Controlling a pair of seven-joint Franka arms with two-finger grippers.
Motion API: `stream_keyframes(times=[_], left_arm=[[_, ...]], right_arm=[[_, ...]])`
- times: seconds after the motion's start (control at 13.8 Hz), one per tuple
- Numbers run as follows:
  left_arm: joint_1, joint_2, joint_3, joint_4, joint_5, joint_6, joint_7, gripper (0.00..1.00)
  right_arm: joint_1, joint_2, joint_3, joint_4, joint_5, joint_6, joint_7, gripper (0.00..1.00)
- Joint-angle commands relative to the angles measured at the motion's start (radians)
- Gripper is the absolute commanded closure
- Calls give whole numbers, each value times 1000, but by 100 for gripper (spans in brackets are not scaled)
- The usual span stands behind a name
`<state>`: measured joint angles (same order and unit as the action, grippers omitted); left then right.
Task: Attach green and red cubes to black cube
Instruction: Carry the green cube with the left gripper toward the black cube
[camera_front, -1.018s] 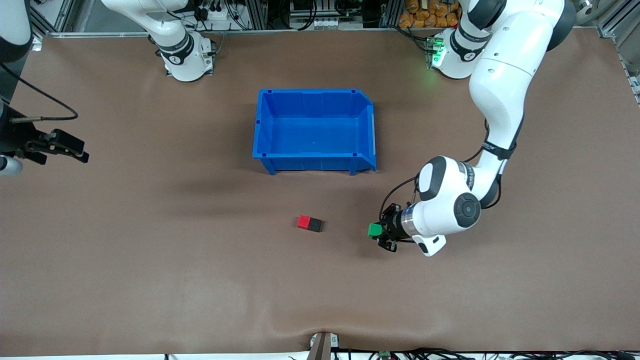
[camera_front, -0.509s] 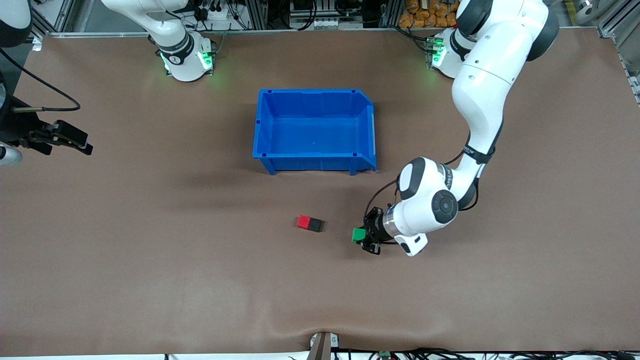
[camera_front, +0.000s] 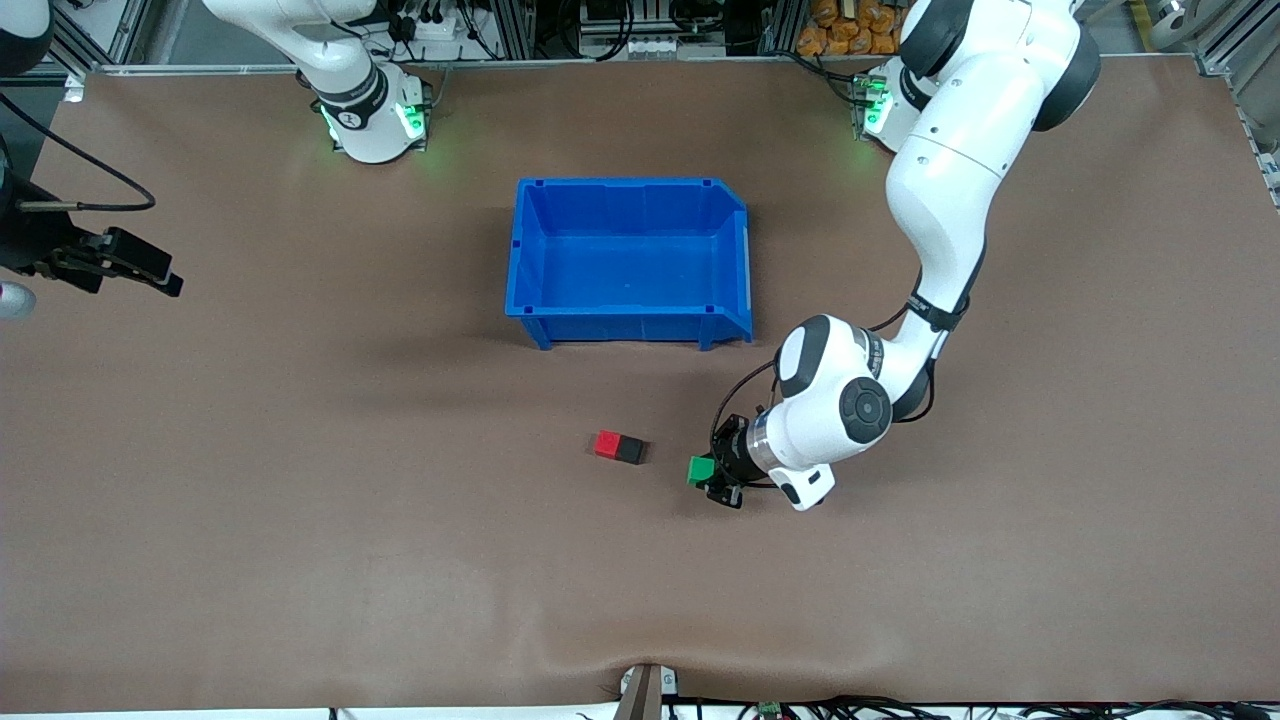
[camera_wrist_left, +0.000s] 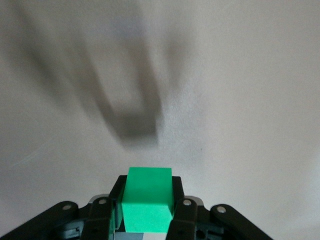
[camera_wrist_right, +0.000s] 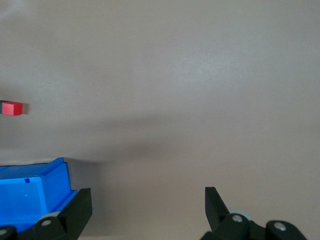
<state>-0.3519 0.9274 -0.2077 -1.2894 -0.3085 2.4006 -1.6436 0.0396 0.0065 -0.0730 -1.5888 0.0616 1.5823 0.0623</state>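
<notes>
Between left claw (camera_front: 706, 478) fingers: green cube (camera_front: 700, 470).

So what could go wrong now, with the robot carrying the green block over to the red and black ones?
1. The left gripper holds the green cube shut in its jaws; coming in too fast, it might shove the black cube and red cube along the table.
2. Arriving crooked, it may not meet the black face squarely.
3. The right gripper waits open, away from the cubes, so nothing braces them.

A brown table (camera_front: 300, 500) spreads under even light, with cluttered metal racks (camera_front: 620, 25) along its edge.
</notes>
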Motion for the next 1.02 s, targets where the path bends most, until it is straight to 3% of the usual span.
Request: stream_keyframes(times=[0.0, 0.95], left_arm=[[-13, 25, 2, 35, -18, 25, -12, 100], [-90, 106, 1, 119, -57, 100, -15, 100]], right_arm=[[-23, -8, 15, 39, 3, -24, 21, 0], [-20, -8, 15, 53, -59, -101, 17, 0]])
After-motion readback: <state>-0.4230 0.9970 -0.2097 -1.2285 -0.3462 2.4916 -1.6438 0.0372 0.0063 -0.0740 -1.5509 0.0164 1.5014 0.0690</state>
